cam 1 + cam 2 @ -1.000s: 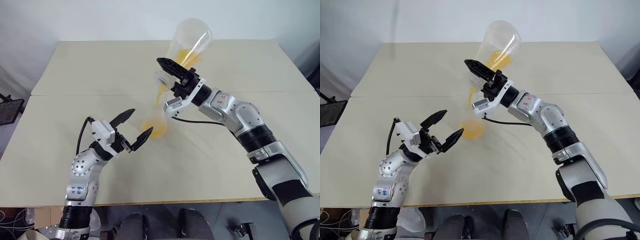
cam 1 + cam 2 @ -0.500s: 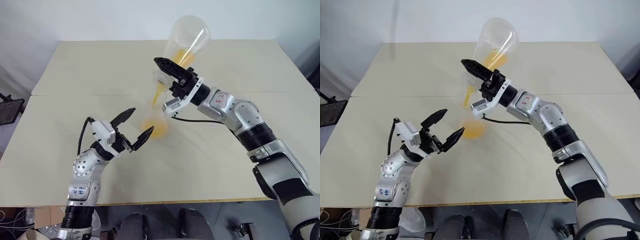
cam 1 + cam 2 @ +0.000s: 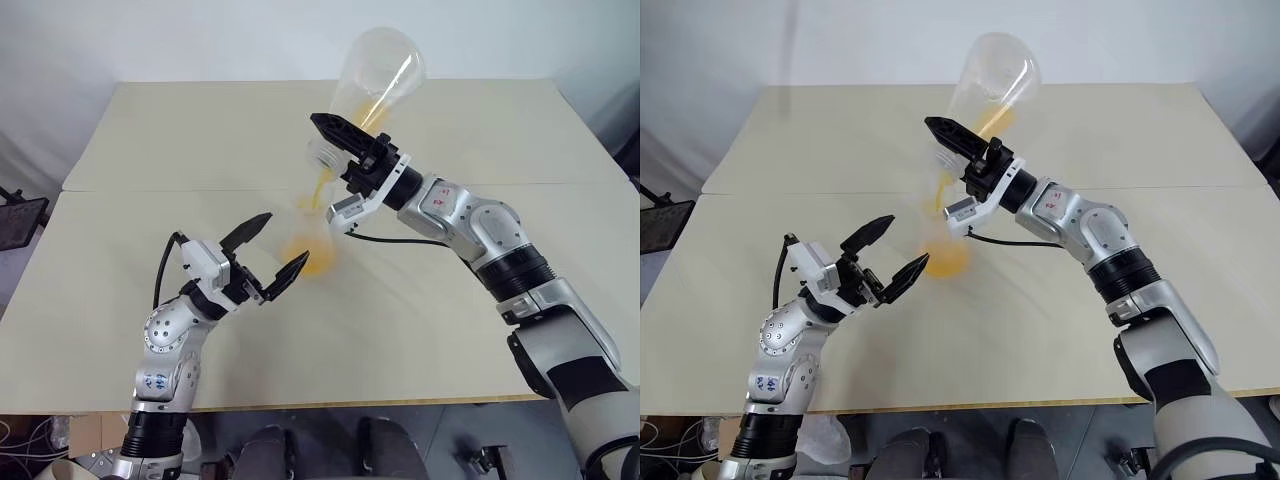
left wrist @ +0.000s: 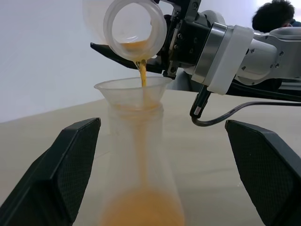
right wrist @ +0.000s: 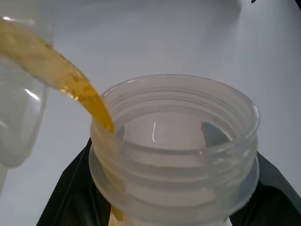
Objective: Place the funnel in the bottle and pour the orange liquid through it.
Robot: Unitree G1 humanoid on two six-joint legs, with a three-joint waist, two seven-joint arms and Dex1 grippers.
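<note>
Orange liquid streams from the threaded mouth of a large clear conical vessel into the funnel seated in the bottle, pooling in its rounded base (bottle standing on the table). The right gripper is clamped on the tilted vessel's neck directly above; the left gripper is spread wide, its fingers flanking the bottle without touching.

Bright, even light; soft shadows

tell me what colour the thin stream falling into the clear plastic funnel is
Translucent yellow-orange; the thin stream of liquid drops into the clear plastic funnel, clearest in the left wrist view.
</note>
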